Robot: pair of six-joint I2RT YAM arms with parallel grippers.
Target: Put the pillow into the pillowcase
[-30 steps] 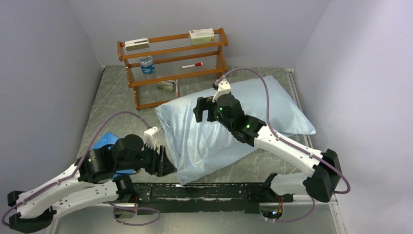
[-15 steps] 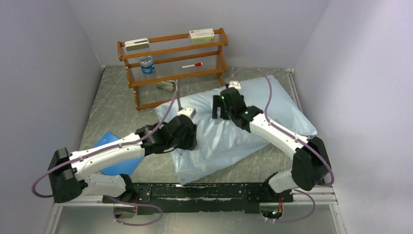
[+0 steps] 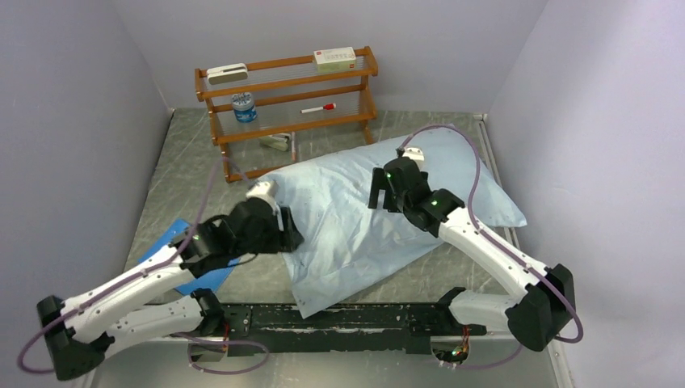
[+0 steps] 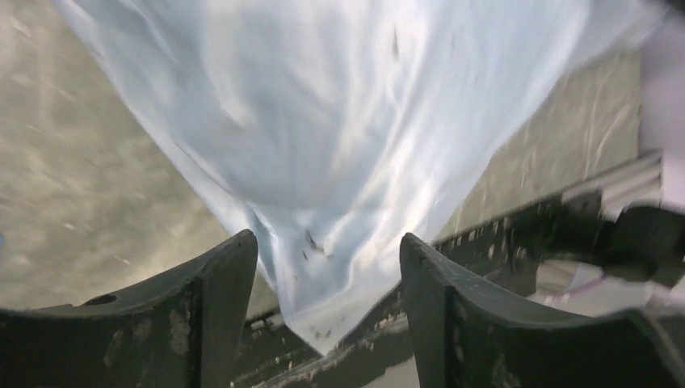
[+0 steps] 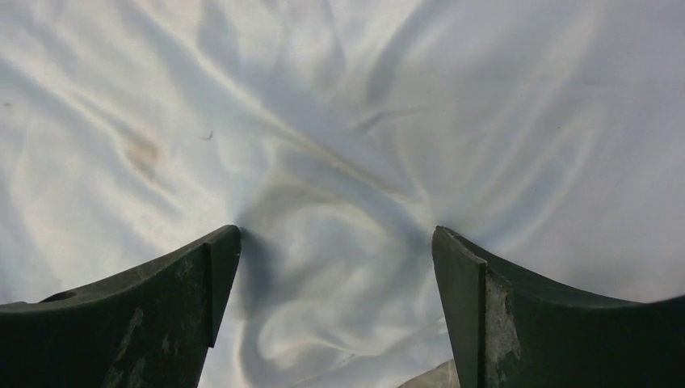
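Left gripper (image 4: 325, 238) and right gripper (image 5: 337, 230) both gape empty; I fear a stray pinch drags the pillowcase (image 3: 347, 222) askew.

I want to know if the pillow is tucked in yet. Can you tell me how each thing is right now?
pillowcase: lying plump and wrinkly, near corner flat.
pillow: no white showing; probably hidden inside the pillowcase.
left tool: open, at the pillowcase's near-left edge.
right tool: open, tips hovering above the pillowcase.
flat blue rectangle: lying flat, partly under the left arm.
wooden shelf: standing upright at the back.
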